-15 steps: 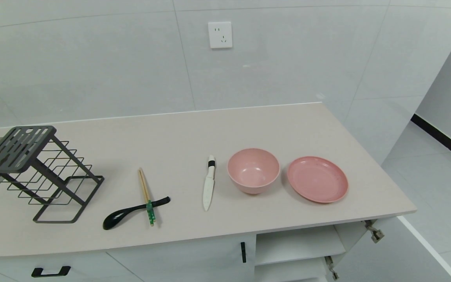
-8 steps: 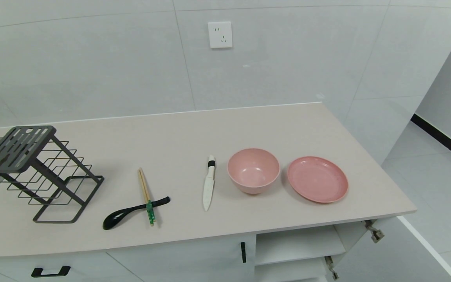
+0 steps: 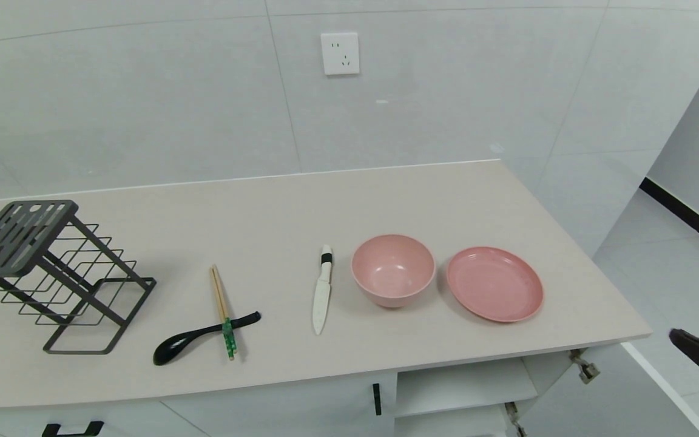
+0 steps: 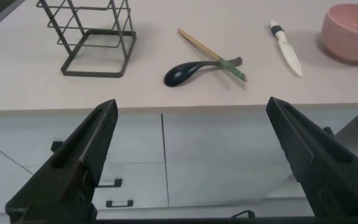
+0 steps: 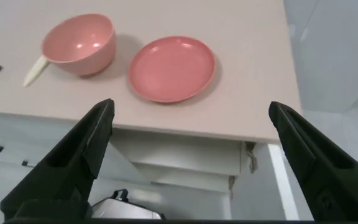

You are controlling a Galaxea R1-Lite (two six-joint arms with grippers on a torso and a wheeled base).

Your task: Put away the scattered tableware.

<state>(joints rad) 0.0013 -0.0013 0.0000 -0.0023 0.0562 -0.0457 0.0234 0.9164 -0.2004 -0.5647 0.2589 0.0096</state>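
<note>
Head view: all tableware is laid out on the table [image 3: 446, 200]. A dark wire rack [image 3: 19, 233] is set at the left end. Wooden chopsticks [image 3: 219, 294] are crossed over the handle of a black spoon [image 3: 173, 346], near the rack. A white knife [image 3: 322, 294] with a black band is laid flat between the spoon and a pink bowl [image 3: 392, 270]. The bowl is stood upright, and a pink plate [image 3: 495, 284] is placed just beside it on the right, apart from it. An open cabinet shelf [image 3: 465, 382] is seen under the plate end.

Left wrist view: the left gripper [image 4: 191, 106] is held wide open with nothing in it, off the table's front edge, facing the spoon and chopsticks.

Right wrist view: the right gripper [image 5: 191, 104] is held wide open with nothing in it, off the front edge, facing the plate and bowl.
</note>
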